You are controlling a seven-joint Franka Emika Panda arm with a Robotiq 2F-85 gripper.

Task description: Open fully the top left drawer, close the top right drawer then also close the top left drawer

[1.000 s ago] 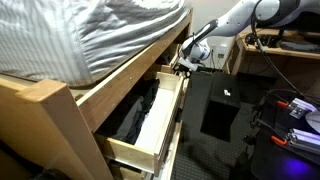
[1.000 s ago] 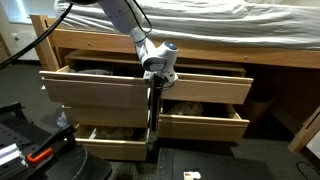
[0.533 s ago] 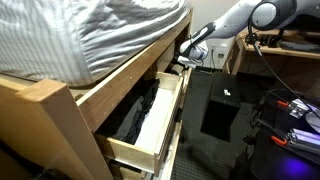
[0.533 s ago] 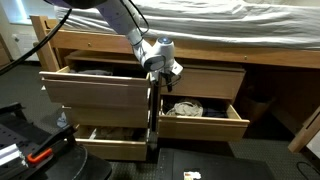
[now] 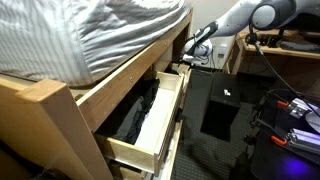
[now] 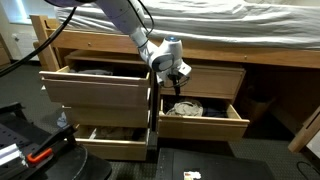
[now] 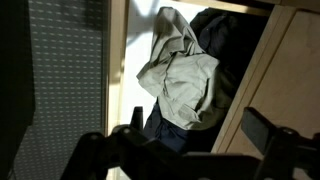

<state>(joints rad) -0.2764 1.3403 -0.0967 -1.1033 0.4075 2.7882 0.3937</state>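
Note:
The top left drawer [image 6: 95, 90] [image 5: 160, 120] stands pulled far out, with black clothing [image 5: 135, 115] inside it. To its right, the top right drawer [image 6: 215, 80] sits pushed back, its plain front close to the bed frame and its contents hidden. My gripper [image 6: 178, 72] [image 5: 190, 52] is at the left end of that front, just above the lower drawer. In the wrist view my gripper [image 7: 198, 125] is open, one dark finger [image 7: 135, 118] on each side and nothing between them. Below it lie a pale crumpled cloth [image 7: 185, 75] and dark blue fabric.
The lower right drawer [image 6: 200, 122] is open under my gripper, and a lower left drawer [image 6: 105, 145] is open too. A mattress with grey striped bedding [image 5: 90, 35] overhangs the frame. Black equipment [image 5: 290, 115] and cables stand on the dark floor nearby.
My gripper has moved toward the bed frame and the top right drawer's front has gone back with it. More of the lower right drawer's contents now show.

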